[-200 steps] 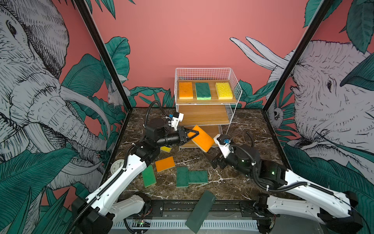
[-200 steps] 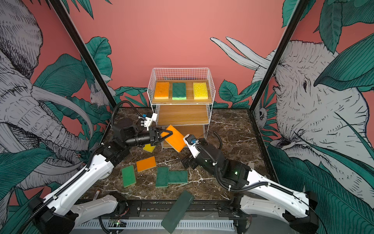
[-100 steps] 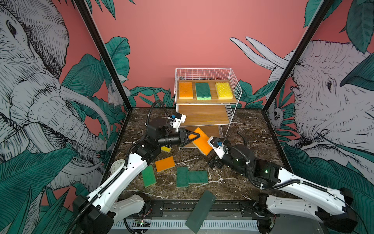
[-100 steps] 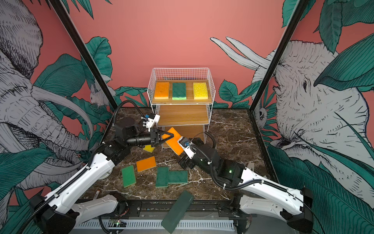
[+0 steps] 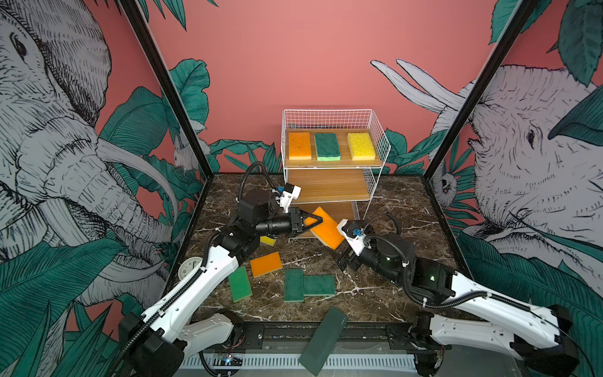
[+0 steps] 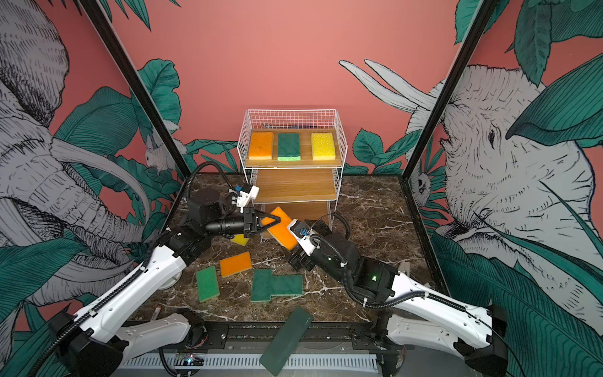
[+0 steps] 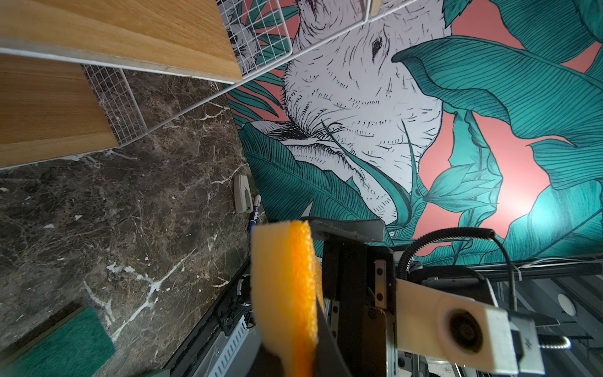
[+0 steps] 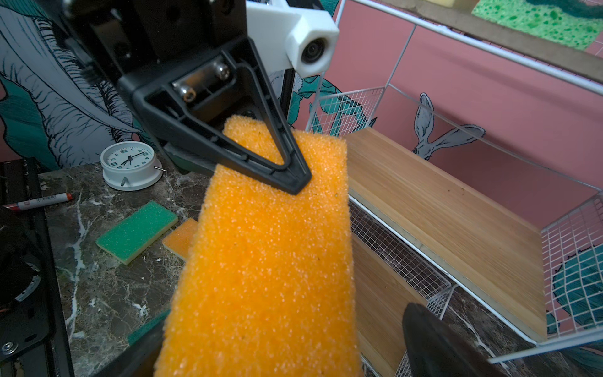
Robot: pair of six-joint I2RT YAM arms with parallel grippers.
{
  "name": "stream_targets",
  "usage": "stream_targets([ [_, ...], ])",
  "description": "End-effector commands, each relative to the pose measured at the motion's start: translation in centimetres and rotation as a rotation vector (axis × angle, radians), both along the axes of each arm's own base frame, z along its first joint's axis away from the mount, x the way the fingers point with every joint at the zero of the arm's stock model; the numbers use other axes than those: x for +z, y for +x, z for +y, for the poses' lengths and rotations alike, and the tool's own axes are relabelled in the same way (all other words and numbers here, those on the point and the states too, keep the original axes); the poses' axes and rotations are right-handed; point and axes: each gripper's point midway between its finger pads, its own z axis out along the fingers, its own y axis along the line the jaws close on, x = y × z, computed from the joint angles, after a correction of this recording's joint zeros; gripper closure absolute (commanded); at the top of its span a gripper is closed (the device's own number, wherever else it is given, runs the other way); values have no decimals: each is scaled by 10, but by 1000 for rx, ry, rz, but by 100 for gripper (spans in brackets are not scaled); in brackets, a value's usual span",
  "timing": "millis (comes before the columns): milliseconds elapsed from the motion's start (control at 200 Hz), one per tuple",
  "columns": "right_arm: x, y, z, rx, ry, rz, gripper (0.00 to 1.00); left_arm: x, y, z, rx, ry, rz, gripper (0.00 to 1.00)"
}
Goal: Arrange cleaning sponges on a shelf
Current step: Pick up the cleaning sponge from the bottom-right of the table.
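While the left pincer (image 5: 314, 221) is clamped on one short end of the orange sponge (image 5: 327, 228), the pad hangs clear of the desk (image 5: 385, 202), just in front of the shelf (image 5: 329, 187); its long axis runs away from those fingertips, sloping down toward the right pincer (image 8: 284, 352); orange face up, paler foam edge showing in the left wrist view. Right pincer: jaws wide apart, straddling the free end of the sponge, nothing held. Handling, as a judgement: light, soft foam, springy, coarse top so little slip; pinched at one end it should droop; better taken across the short width near mid-length. Three sponges already on the top board; middle board bare; five more lie on the desk below and beside the left pincer.
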Motion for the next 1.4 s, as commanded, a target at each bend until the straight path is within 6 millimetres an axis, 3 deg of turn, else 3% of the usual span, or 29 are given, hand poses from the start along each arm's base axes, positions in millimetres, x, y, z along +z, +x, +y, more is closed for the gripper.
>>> stream_targets([
  [0,18,3,1,-8,50,-30,1,1,-5,-1,-27,4,-15,89],
  [210,14,0,9,30,37,-12,3,-3,-7,0,-37,23,-18,89],
  [360,8,1,14,39,6,3,12,-5,-7,1,-37,40,-25,89],
  [450,9,2,13,33,17,-4,23,-5,-7,1,-37,41,-29,89],
  [510,10,2,12,30,23,-7,24,-4,-7,1,-39,39,-29,88],
  [810,5,7,0,-30,38,3,27,3,-3,3,-11,48,-63,43],
  [1005,1,12,-15,-93,37,12,27,15,11,32,99,54,-94,37],
  [1155,-1,30,-44,-251,13,13,27,29,19,58,164,35,-116,37],
  [1395,-1,60,-79,-446,16,45,27,33,25,61,176,47,-139,38],
])
